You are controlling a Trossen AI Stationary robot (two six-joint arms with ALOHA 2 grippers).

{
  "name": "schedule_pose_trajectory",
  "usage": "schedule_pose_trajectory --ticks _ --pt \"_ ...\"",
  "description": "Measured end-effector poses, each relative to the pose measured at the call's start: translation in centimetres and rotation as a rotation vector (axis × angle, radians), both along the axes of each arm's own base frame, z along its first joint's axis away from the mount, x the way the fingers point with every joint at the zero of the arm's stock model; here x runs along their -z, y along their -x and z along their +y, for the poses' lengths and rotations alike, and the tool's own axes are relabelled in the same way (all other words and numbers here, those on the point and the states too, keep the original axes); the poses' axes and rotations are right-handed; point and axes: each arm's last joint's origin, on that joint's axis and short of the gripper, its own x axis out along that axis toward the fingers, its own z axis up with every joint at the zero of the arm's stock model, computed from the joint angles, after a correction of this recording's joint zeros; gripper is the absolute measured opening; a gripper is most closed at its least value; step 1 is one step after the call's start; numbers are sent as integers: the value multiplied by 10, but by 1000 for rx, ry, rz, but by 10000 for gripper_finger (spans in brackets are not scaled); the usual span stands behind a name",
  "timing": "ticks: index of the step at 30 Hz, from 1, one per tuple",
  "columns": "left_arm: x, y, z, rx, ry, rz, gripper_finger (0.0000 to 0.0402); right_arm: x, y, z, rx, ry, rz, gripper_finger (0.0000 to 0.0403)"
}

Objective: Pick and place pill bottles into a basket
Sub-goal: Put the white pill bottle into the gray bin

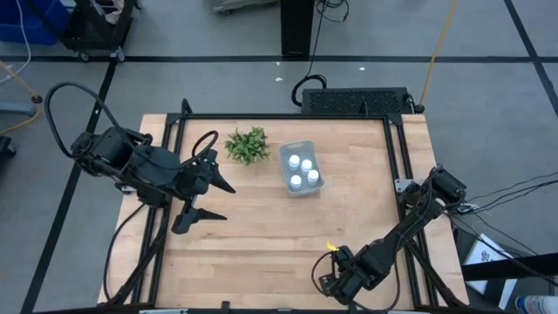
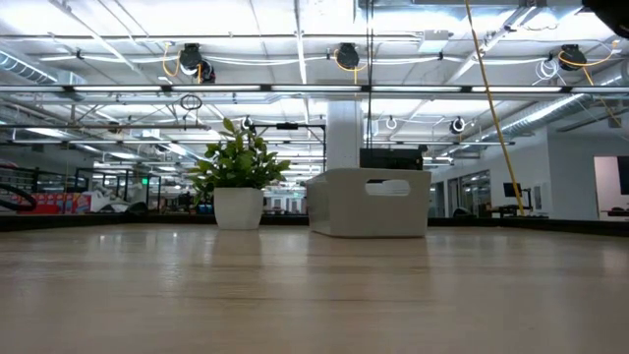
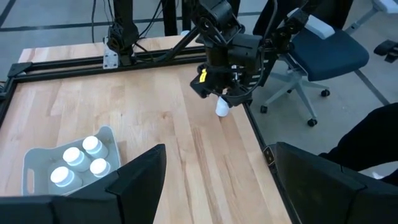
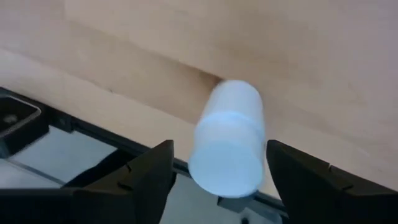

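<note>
The pale basket (image 1: 299, 168) stands at the middle of the table's far half and holds several white pill bottles (image 3: 79, 160). One more white pill bottle (image 4: 227, 146) stands upright on the wood close to the table's near edge. My right gripper (image 4: 221, 149) hangs over it, pointing steeply down, open, one finger on either side of the bottle with a narrow gap to each. In the high view this gripper (image 1: 334, 281) hides the bottle. My left gripper (image 1: 228, 202) waits open above the table's left part, holding nothing.
A small green plant in a white pot (image 1: 248, 145) stands just left of the basket. The black frame rail (image 4: 81, 134) runs along the table's near edge right beside the lone bottle. Bare wood lies between the basket and the near edge.
</note>
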Motion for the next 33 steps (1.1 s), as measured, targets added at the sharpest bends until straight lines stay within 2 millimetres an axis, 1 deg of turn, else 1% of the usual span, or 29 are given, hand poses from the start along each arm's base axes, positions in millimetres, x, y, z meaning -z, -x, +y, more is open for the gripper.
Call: schedule_pose_trajectory --ticks 9,12,15,18,21,24,27,33 --pt "0 0 0 3 -7 -2 302 0 2 1 -11 -5 8 174" --pt "0 0 0 -10 -16 -5 305 0 2 1 -11 -5 8 157" --pt "0 0 1 -10 -18 -3 307 0 2 1 -10 -6 9 154" --pt "0 0 1 -10 -18 -3 306 -1 2 1 -1 -6 7 160" --pt "1 1 1 -9 -23 7 303 -5 1 -1 16 17 -29 162" --pt "2 1 3 -31 -35 14 305 -16 0 -7 57 47 -107 155" --pt "3 1 5 -61 -49 20 309 -30 0 -17 100 91 -177 154" --pt "3 -1 9 -91 -54 19 309 -66 1 -53 194 232 -353 157"
